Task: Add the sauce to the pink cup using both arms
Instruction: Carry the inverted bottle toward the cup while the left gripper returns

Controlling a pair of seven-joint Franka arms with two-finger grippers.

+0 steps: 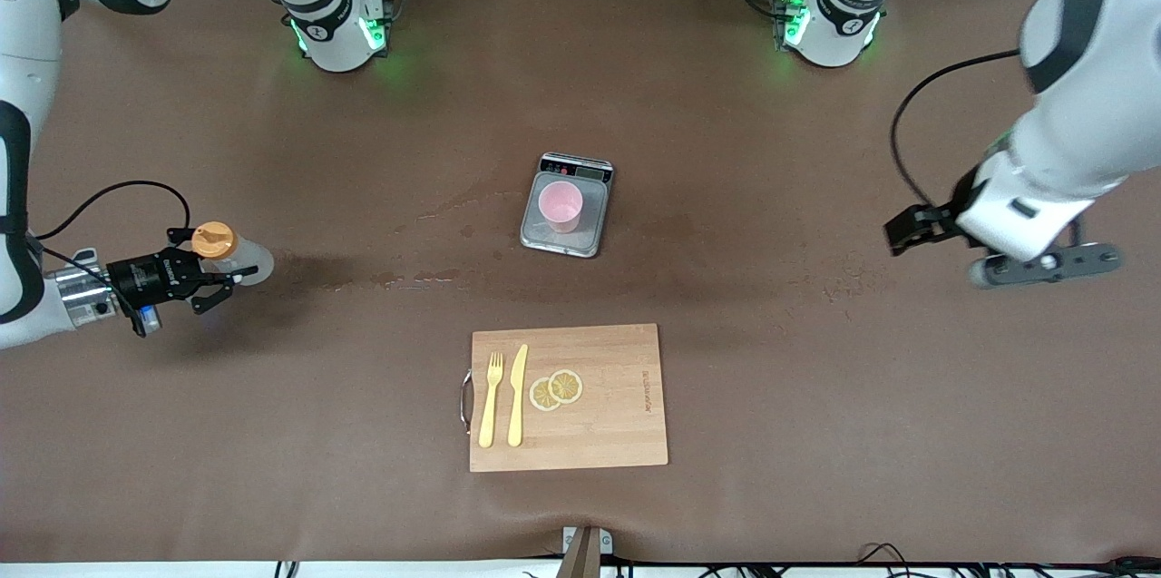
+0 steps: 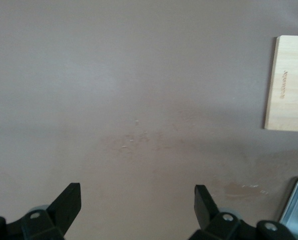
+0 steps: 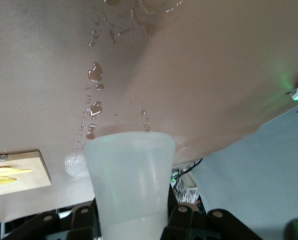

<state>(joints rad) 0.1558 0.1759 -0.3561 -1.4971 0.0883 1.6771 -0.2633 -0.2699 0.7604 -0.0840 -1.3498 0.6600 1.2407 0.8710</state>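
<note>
On the scale [image 1: 564,210], one pink cup [image 1: 560,205]; right fingers [image 1: 210,286] apparently clamp one sauce [image 1: 231,257], left fingers [image 2: 68,205] spread.

Pale-pink cup [image 1: 560,204], orange-capped whitish sauce [image 1: 238,257]

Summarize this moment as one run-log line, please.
right gripper: shut on sauce bottle, over its table end | left gripper: open, empty, moving | pink cup: on scale, no sauce visible
</note>
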